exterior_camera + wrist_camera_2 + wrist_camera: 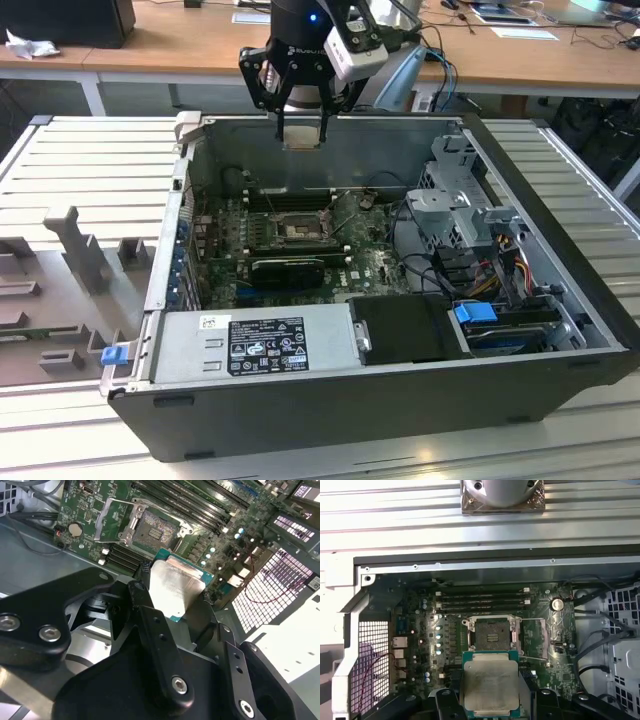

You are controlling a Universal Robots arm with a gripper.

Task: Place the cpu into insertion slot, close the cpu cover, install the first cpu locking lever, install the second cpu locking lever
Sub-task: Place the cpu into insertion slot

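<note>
The cpu (490,682) is being clamped flat between the fingers of the gripper (301,140), which is hanging above the open case (330,410). The slot (491,634) is lying uncovered on the motherboard (370,265) below, well apart from the cpu.

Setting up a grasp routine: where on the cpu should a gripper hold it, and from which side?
Probably by two opposite thin edges, coming from the metal-face side. The cpu is a thin flat square, so its face gives nothing to pinch, and its underside must stay free for the insertion slot. The gripper holds it that way, fingers on opposite edges.
</note>
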